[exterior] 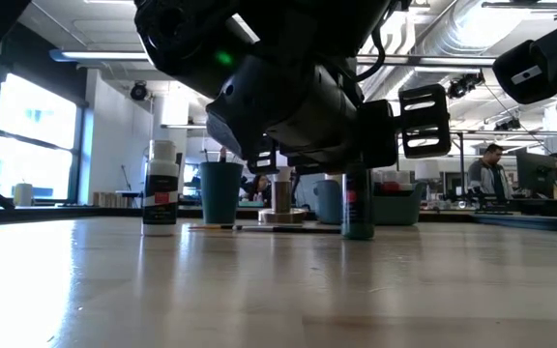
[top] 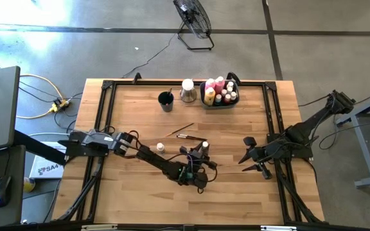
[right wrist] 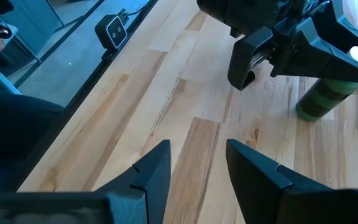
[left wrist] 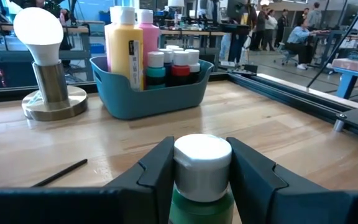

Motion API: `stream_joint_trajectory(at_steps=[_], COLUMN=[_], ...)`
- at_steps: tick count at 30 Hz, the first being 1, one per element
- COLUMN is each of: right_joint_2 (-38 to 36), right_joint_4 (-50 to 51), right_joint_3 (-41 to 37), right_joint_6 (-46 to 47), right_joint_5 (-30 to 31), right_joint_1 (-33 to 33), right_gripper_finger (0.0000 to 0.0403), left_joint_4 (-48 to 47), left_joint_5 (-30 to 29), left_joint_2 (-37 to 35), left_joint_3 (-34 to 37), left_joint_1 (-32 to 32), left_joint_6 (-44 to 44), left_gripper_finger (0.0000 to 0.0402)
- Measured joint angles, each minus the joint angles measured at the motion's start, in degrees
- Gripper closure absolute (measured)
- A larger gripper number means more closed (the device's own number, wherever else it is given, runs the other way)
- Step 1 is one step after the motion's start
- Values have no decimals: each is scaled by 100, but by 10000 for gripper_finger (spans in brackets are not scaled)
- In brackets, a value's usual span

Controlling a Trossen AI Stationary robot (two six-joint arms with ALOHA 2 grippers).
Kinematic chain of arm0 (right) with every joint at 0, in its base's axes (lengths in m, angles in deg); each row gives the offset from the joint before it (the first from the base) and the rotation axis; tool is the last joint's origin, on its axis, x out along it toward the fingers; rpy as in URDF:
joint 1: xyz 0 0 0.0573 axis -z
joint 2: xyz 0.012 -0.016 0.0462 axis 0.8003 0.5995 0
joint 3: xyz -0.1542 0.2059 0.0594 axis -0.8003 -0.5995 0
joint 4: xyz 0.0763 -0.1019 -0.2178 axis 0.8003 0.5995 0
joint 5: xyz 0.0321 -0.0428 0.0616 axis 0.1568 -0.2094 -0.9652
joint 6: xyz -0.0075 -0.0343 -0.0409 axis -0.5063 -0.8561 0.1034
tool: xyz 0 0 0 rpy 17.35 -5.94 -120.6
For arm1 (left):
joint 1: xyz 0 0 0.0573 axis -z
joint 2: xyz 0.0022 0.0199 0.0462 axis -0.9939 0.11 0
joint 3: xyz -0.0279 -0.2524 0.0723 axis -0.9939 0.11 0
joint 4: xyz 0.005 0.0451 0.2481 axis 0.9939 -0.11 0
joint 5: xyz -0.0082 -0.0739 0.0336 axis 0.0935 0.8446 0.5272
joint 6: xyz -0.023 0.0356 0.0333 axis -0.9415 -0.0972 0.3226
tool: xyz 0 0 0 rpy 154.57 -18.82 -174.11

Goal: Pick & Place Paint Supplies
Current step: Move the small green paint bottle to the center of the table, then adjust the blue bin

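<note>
Left gripper (left wrist: 201, 177) jaws clamped on green paint bottle's white cap; bottle upright on table (top: 133, 192), near centre. Best lifted straight up, kept vertical, then carried clear of brushes (top: 186, 133) alongside toward bin (left wrist: 148, 99). Bin at far edge, already loaded with yellow bottle (left wrist: 124, 53), pink bottle (left wrist: 146, 37) and small capped pots (left wrist: 174, 65). Right gripper (right wrist: 197, 168) jaws apart, empty, parked at table's right side.

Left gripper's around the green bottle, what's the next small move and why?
Probably lift it straight up. The left gripper has its fingers on both sides of the white-capped green bottle, which appears to stand on the table; the blue bin is farther off, so clear the table first.
</note>
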Motion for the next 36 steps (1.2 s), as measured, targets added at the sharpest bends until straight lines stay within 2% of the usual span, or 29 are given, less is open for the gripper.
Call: stream_joint_trajectory(at_steps=[3, 12, 23, 30, 36], right_joint_2=[0, 0, 0, 0, 0], right_joint_4=[2, 4, 4, 4, 4], right_joint_3=[-1, -1, -1, -1, -1], right_joint_6=[2, 1, 0, 0, 1], right_joint_5=[-15, -17, -17, -17, -17], right_joint_1=[-2, -1, 0, -2, -2], right_gripper_finger=[255, 255, 255, 255, 255], left_joint_4=[-6, -90, -32, -21, -22], left_joint_5=[49, 148, 97, 690, 1292], left_joint_2=[0, 50, 31, 26, 21], left_joint_3=[0, 28, 21, 13, 12], left_joint_1=[0, 0, 0, -65, -134], left_joint_6=[8, 36, 39, 37, 37], left_gripper_finger=[261, 163, 95, 51, 41])
